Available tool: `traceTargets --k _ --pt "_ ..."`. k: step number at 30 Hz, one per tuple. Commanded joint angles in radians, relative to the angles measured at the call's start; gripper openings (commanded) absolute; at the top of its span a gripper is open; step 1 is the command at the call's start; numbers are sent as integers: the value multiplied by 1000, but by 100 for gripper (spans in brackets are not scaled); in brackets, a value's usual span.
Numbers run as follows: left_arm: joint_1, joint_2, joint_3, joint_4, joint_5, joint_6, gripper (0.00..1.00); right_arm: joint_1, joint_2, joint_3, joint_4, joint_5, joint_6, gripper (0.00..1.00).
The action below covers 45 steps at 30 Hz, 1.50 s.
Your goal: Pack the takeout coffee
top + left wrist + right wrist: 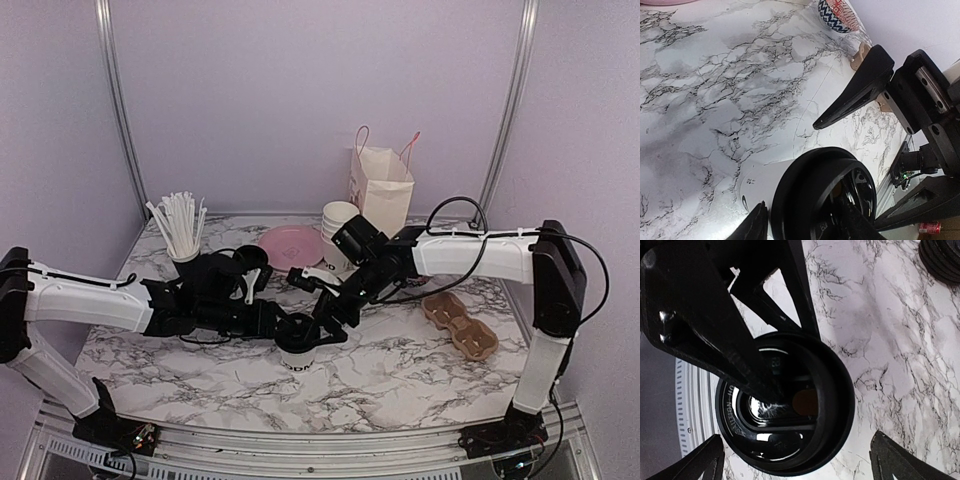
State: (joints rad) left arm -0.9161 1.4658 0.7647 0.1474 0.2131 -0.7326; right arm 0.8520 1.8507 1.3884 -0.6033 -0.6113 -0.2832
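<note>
While L gripper [786,167] straddles the coffee cup [298,356], grip unclear, R gripper [797,440] hangs w/ jaws wide apart above.

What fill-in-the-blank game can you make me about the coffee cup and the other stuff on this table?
The takeout coffee cup wears a ___ dome lid.
The straws are ___.
The round plate is ___.
The right gripper has its jaws wide ___.
Missing words: black, white, pink, open.
</note>
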Motion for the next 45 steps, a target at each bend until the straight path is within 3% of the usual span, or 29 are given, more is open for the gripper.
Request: traceTargets --k 1,6,12,18,21,24,30,38,45 --pt "1 25 -28 -36 -3 -15 51 19 32 53 -8 -1 13 99" --pt "2 28 -34 -32 -4 -24 50 42 49 60 -6 43 12 99" --pt "2 31 -40 -28 0 -27 49 60 64 40 -6 209 27 98" --pt "1 31 -52 -28 -3 -35 47 53 95 9 0 318 51 87" --pt "2 28 -64 -27 -7 -42 46 41 91 16 0 230 46 87" --pt "1 22 -72 -22 -9 -48 46 42 48 6 7 73 10 95" --pt "2 22 -70 -20 -9 -46 46 19 5 30 6 -51 38 99" --pt "0 19 -73 -9 -12 -54 45 1 79 88 3 -77 102 98" --pt "0 16 -75 -11 -10 -50 45 -10 115 100 8 3 138 86"
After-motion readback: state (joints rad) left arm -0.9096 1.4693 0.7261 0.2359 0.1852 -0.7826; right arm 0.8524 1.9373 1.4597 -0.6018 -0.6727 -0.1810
